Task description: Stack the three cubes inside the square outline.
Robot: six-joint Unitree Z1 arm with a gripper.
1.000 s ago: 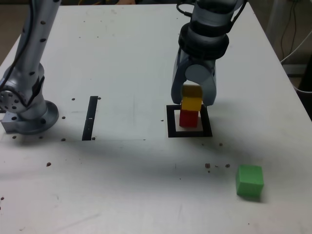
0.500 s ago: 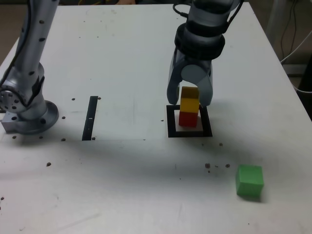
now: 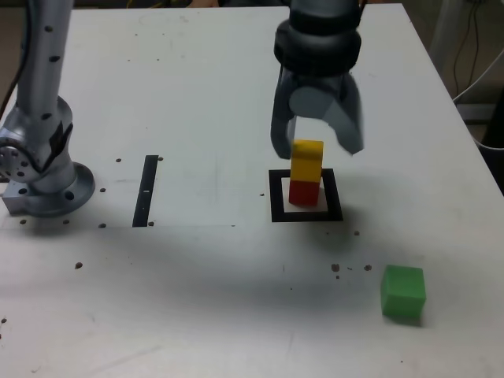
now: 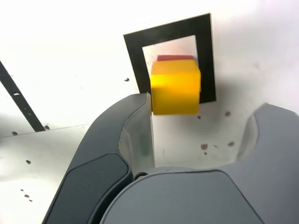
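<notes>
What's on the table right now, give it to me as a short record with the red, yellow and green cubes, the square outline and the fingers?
red cube: inside the square outline, under the yellow cube
yellow cube: on top of the red cube
green cube: outside the outline, toward the exterior view's right
fingers: open, above the table
stack: two cubes high, green not yet added
</notes>
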